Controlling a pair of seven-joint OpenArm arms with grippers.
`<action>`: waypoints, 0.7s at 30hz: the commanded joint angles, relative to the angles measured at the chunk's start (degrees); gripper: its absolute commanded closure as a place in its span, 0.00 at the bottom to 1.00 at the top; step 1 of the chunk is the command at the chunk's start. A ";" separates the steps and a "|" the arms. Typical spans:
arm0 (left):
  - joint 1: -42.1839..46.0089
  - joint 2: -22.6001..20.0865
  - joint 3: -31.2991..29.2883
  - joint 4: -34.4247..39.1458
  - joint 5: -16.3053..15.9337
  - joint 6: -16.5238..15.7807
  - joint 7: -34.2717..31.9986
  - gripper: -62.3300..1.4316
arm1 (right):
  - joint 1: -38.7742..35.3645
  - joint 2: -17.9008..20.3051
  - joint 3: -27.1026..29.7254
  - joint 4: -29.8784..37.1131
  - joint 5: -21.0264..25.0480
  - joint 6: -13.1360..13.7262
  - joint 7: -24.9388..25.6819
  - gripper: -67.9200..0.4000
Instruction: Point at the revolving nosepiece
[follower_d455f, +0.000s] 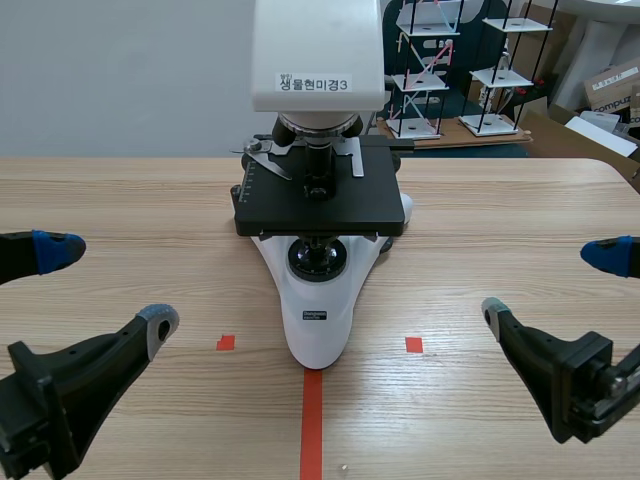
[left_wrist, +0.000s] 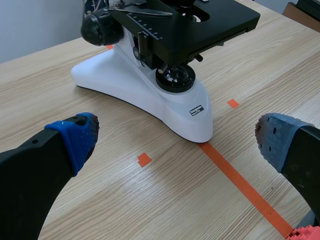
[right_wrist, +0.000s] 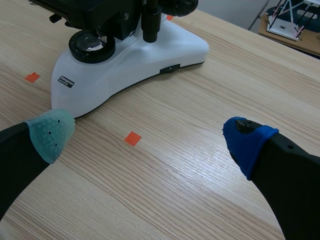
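Observation:
A white microscope (follower_d455f: 316, 320) with a black stage (follower_d455f: 320, 195) stands at the table's middle, its base toward me. The revolving nosepiece (follower_d455f: 318, 127) is the silvery-grey round part under the white head, above the stage. My left gripper (follower_d455f: 108, 286) is open, low at the left, well short of the microscope. My right gripper (follower_d455f: 551, 284) is open at the right, likewise apart from it. In the left wrist view the open gripper (left_wrist: 177, 139) faces the microscope's base (left_wrist: 150, 95). The right wrist view has its gripper (right_wrist: 150, 134) open before the base (right_wrist: 125, 65). Neither wrist view reaches the nosepiece.
The wooden table (follower_d455f: 500, 220) stretches wide on both sides of the microscope. Beyond its far edge at the back right stand rod-and-shelf models (follower_d455f: 425, 70) and cardboard boxes (follower_d455f: 610, 85). A pale wall lies behind at the left.

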 joint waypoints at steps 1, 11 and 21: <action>0.26 0.13 -0.31 1.14 -0.33 -0.07 -1.03 0.00 | 0.04 0.90 0.28 0.85 0.46 0.00 0.72 0.00; 0.26 0.13 -0.31 1.14 -0.33 -0.07 -1.03 0.00 | -0.13 0.72 0.28 0.85 0.37 0.00 4.50 0.00; 0.26 0.13 -0.31 1.14 -0.33 -0.07 -1.03 0.00 | 0.87 0.70 0.13 -0.85 -1.49 0.02 11.91 0.47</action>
